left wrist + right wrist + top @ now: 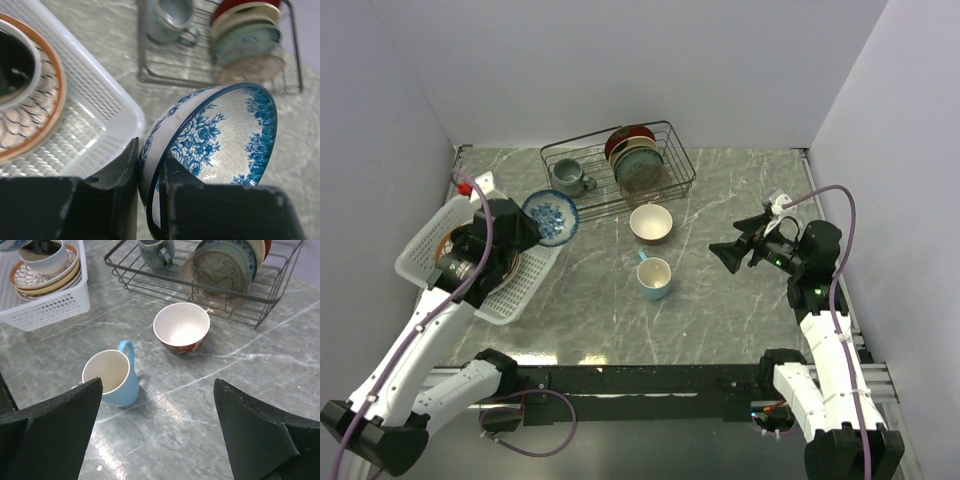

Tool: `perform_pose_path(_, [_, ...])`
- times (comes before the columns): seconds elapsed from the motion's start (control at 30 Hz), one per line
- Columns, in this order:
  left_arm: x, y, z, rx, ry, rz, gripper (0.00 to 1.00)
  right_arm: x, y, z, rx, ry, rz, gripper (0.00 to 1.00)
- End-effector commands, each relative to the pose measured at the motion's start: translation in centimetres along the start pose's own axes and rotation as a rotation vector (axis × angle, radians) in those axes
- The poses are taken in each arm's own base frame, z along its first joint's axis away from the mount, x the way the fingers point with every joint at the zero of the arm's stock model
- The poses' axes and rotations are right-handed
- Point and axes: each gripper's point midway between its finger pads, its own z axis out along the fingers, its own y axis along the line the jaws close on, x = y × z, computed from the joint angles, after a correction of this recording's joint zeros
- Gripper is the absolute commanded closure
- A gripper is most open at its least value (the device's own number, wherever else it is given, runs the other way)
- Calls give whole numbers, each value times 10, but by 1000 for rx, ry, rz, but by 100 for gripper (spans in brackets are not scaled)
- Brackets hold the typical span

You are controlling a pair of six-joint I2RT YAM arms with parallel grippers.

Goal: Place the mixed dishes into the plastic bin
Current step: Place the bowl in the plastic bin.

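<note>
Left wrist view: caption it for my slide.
Left gripper pinches the blue-floral white ceramic bowl by its rim beside the white lattice plastic bin.

The grey-green marbled worktop (740,310) carries four things directly. A white plastic bin (515,298) sits at its 9 o'clock edge (set at an angle to that edge). A black wire rack (682,166) stands at 12 o'clock. Near the middle a cream bowl (650,222) rests upright, and just beside it at 6 o'clock stands a light blue mug (654,279), its handle toward 11 o'clock.
</note>
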Motion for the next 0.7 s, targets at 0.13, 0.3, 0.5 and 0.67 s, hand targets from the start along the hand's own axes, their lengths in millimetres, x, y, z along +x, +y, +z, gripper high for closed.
perform_pose_path(0.13, [-63,29,13,-42,-88,-86,99,-20,-5,-7,34,-74,-65,0])
perform_pose_path(0.3, [-72,53,25,-54,-82,-167,99,-20,-8,-7,45,-71,-68,0])
perform_pose_path(0.5, [-81,81,34,-78,-74,-251,99,-21,-10,-8,59,-71,-76,0])
perform_pose_path(0.67, [-86,102,39,-108,-72,-296,99,-21,-11,-9,63,-73,-75,0])
